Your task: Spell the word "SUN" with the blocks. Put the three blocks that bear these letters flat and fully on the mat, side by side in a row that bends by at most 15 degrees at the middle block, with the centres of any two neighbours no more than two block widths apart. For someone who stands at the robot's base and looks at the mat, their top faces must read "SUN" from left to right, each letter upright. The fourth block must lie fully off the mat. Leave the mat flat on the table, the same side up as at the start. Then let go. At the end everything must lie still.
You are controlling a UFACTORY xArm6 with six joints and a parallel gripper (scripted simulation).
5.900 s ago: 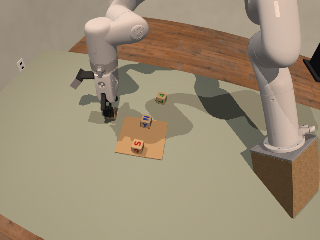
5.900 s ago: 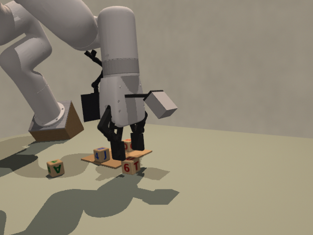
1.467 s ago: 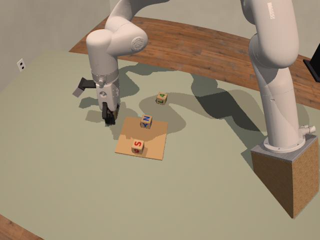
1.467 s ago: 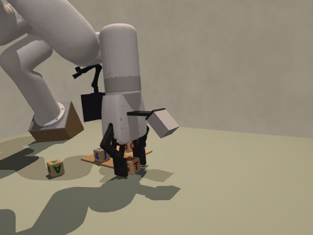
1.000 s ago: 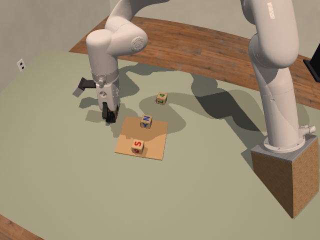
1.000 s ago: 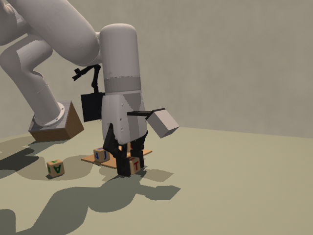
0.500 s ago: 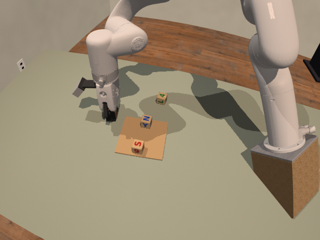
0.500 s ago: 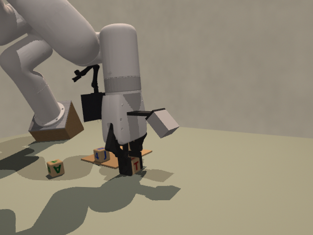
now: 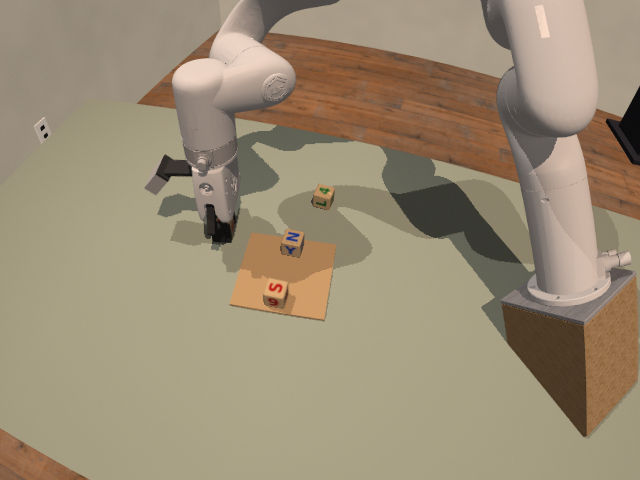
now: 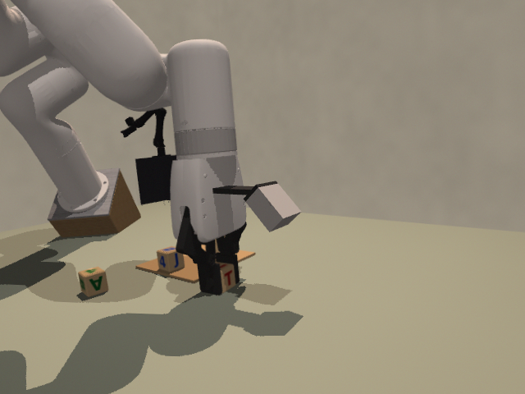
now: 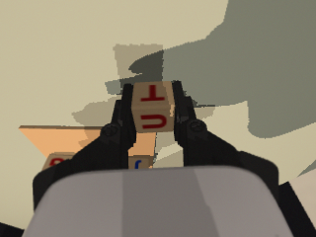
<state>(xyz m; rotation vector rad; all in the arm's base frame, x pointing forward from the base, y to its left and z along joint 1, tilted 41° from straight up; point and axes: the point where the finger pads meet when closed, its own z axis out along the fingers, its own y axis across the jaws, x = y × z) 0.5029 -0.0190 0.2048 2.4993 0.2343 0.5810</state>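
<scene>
The U block [image 10: 228, 277] [image 11: 152, 108] sits off the mat [image 9: 315, 279] [image 10: 190, 275] [image 11: 64, 138], and your gripper [image 9: 221, 227] [image 10: 219, 275] [image 11: 153, 96] grips it between 2 fingers. You have 2 blocks on the mat: the N block [image 9: 292, 243] [image 10: 170, 259] [image 11: 140, 162] and the S block [image 9: 275, 293] [image 11: 58, 161].

Gripper [image 9: 223, 233] [image 10: 219, 274] [image 11: 153, 96] — now snug on U-block [image 9: 232, 225] [image 10: 228, 277] [image 11: 152, 108]
</scene>
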